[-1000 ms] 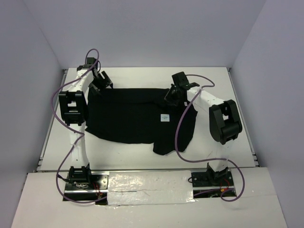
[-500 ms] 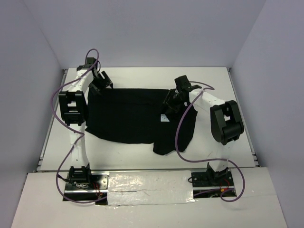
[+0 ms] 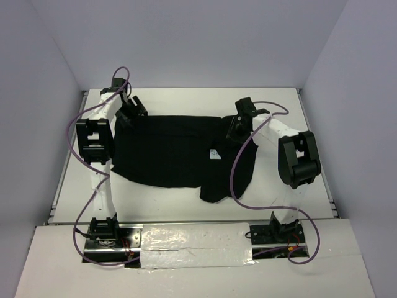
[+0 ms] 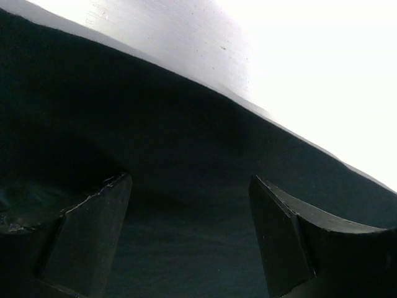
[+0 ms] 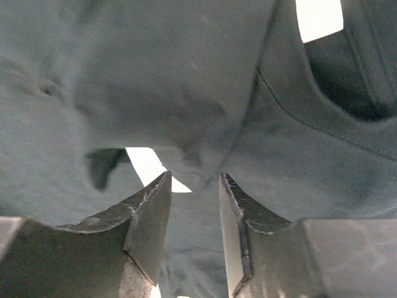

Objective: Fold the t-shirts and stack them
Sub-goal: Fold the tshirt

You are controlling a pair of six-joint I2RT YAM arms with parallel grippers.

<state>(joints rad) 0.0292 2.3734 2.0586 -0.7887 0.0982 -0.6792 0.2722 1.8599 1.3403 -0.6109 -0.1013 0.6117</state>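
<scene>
One black soft-cloth short-sleeved t-shirt [image 3: 167,152] lies loosely spread on the white counter [image 3: 186,98], with a claw at each far corner.
At the cloth's far left corner the left claw [image 3: 131,112] hovers with its jaws wide apart, dark fabric beneath them and nothing between. The right claw [image 3: 236,128] sits over the far right part, near the small white tag [image 3: 215,153]. Its jaws stand partly apart, a fold of cloth just at their tips, not pinched. On the right, one lobe of the t-shirt reaches toward the near edge.

Two white arms [image 3: 101,186] with black joint housings [image 3: 94,139], looping purple cables [image 3: 234,177], and black wedge-shaped jaws.
</scene>
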